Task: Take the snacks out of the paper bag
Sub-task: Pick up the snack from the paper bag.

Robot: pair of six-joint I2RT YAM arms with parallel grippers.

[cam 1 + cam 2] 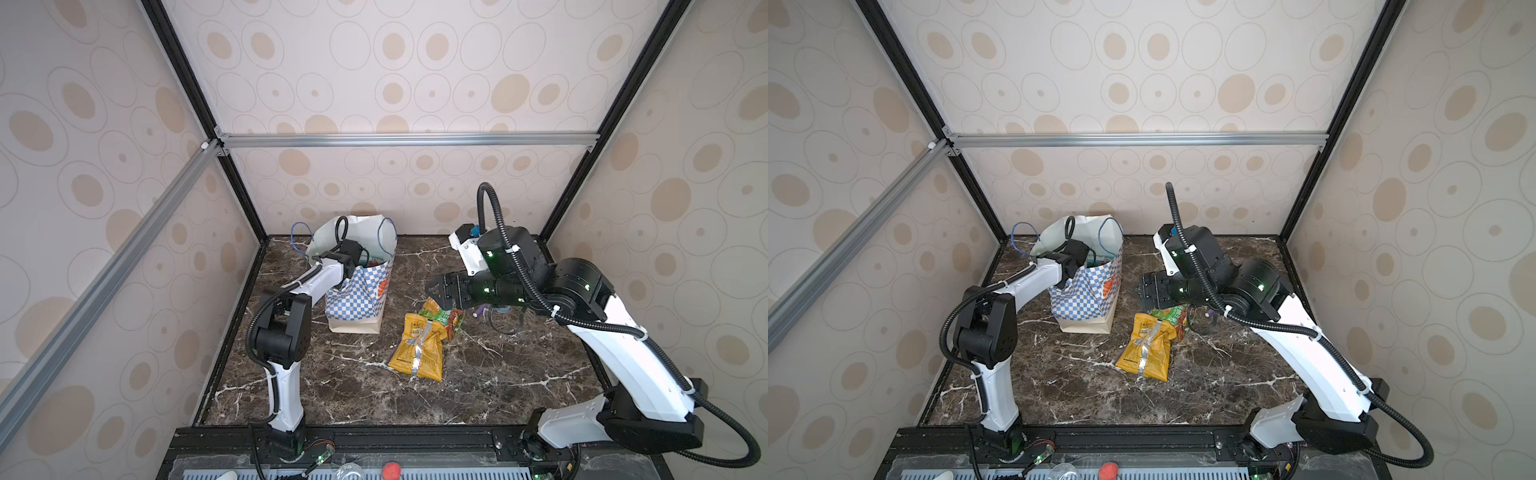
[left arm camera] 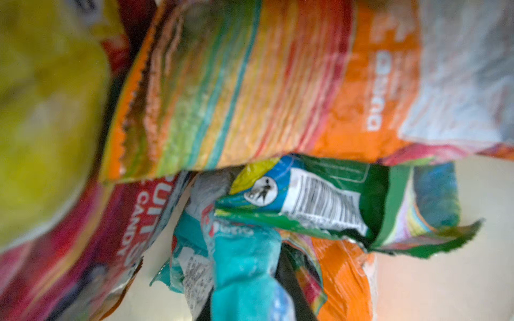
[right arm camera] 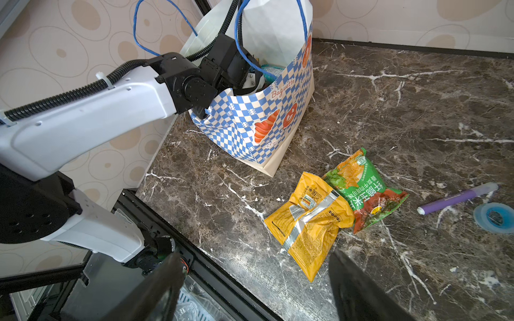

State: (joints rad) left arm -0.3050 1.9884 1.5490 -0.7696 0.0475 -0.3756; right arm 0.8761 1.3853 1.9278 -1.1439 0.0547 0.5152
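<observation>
Snacks, status: you have two out and the larger share left to remove. A yellow packet (image 1: 417,347) and a green packet (image 1: 442,318) lie touching on the marble tabletop (image 1: 498,374) near its middle, at about 4 o'clock from the paper bag (image 1: 357,299). The bag stands upright at about 10 o'clock from the table's centre, with its mouth open. The left wrist view shows a heap inside it: a teal packet (image 2: 242,250), a green barcode packet (image 2: 319,200), a striped orange packet (image 2: 250,91), a red packet (image 2: 133,222), a plain orange packet (image 2: 342,278) and a blurred yellow-green shape (image 2: 50,125). By my reckoning, you are well short of halfway. The left gripper (image 2: 247,294) is down inside the bag, its jaws drawn in around the scrunched teal packet, with one dark finger (image 2: 292,280) showing beside it; the packet is not yet lifted. The right gripper (image 3: 258,291) hovers just 12 o'clock of the two packets on the table, jaws spread wide and holding nothing. A purple pen (image 3: 459,197) and a blue tape roll (image 3: 493,216) lie at about 3 o'clock from those packets; neither counts as a snack. Writing: the bag reads "Baguette" above a croissant drawing, with a word beginning "Crois" lower down. The red packet shows "CANDY" under a cut-off word ending "UIT". The barcode packet carries a litter-bin symbol. The tabletop's green packet bears white Chinese characters, and the yellow one only fine print too small to read. The striped packet's white lettering is too blurred to read.
</observation>
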